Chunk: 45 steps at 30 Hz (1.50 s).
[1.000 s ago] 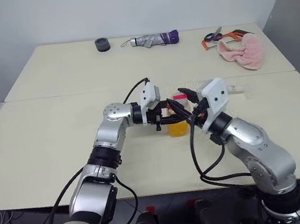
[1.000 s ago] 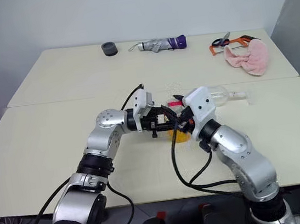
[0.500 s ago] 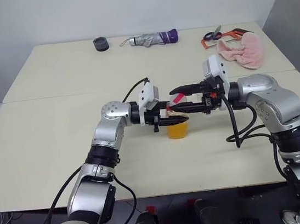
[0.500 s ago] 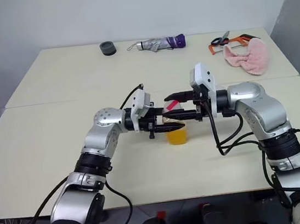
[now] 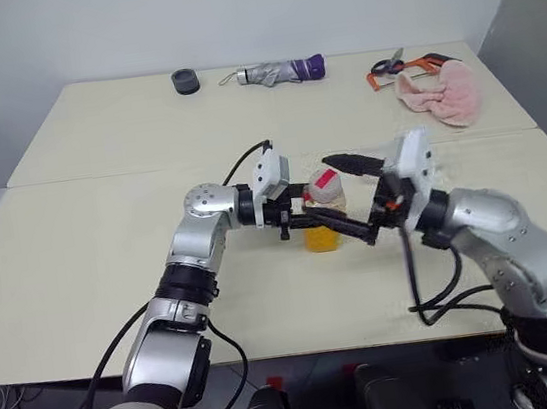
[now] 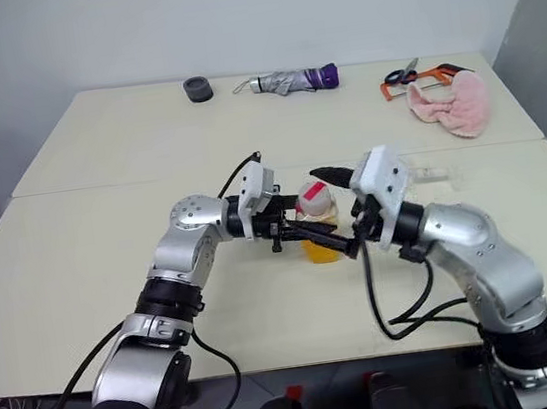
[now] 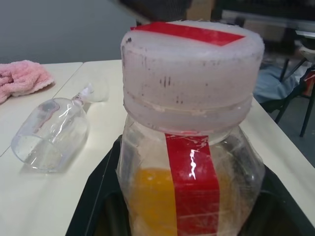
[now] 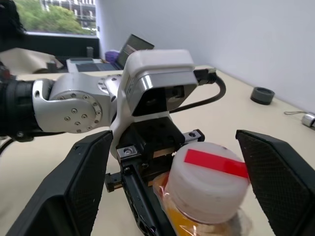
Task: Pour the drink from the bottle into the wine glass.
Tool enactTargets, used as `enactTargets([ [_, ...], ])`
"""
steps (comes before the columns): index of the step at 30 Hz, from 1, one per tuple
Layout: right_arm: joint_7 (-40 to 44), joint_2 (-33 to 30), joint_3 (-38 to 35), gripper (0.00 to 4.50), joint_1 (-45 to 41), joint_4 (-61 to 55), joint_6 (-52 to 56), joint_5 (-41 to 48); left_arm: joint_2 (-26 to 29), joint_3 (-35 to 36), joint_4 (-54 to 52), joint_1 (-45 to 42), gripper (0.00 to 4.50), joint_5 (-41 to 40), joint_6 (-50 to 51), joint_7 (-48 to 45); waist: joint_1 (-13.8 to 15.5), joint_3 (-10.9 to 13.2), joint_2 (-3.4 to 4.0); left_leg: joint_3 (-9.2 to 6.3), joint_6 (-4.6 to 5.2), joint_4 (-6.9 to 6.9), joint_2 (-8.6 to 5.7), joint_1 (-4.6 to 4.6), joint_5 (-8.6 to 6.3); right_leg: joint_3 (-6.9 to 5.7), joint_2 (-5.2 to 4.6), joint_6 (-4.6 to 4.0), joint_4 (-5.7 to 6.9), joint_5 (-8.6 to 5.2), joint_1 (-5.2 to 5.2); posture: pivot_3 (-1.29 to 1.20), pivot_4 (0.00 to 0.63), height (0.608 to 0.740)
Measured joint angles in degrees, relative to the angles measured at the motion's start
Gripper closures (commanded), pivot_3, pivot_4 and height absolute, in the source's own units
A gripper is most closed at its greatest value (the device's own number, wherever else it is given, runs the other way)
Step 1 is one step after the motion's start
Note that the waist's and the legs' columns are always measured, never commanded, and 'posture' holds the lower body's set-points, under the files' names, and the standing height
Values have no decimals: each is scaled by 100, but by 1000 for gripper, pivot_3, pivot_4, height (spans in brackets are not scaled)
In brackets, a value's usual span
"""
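No writing, brand, number or sign can be read anywhere. The bottle (image 7: 189,147) carries a plain red strip down its side and across its white cap (image 8: 206,179), with no letters on either. The items at the far side of the counter (image 5: 93,137) are too small to show any print.

Bottle (image 7: 189,162): clear glossy plastic, creased, with shiny red tape strip; cap (image 7: 192,78) of matt, scuffed whitish plastic. Drink (image 7: 152,196): translucent orange. Wine glass (image 7: 51,132): clear, smooth, glossy. Table (image 5: 106,237): matt, smooth, pale cream laminate. Towel (image 5: 440,92): pink, fluffy cloth. Right gripper (image 8: 177,196) fingers (image 8: 81,182): matt black plastic, fine textured pads.
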Motion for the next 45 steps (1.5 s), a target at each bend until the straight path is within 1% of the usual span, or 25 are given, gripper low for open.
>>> enactTargets([
  [2, -230, 110, 106, 241, 1, 0, -146, -254, -20, 0, 27, -17, 2650, 5, -13, -6, 10, 0, 0, -1, 0, 1, -1, -1, 0, -1, 0, 0, 0, 0, 0, 0, 150, 740],
  [7, -549, 224, 113, 241, 1, 30, -309, -472, -68, 0, 77, -46, 2650, 13, -103, -14, 16, 0, 0, 1, 0, 1, -2, -3, 0, 0, -3, -1, -3, 0, 0, 0, 150, 740],
  [14, -670, 113, -64, 241, 44, 126, -317, -575, -104, -1, 93, -46, 2651, 17, -118, 1, 15, 0, 0, 1, 0, 0, -2, -3, 0, 0, -2, -1, -2, 0, 0, 0, 150, 740],
  [45, -553, -413, -380, 241, 468, -129, -296, -186, -78, 0, 94, -46, 2658, 29, -110, 113, 14, 0, 0, 1, 1, 0, -2, -3, 0, 1, -2, -1, -2, 1, 0, 0, 150, 740],
])
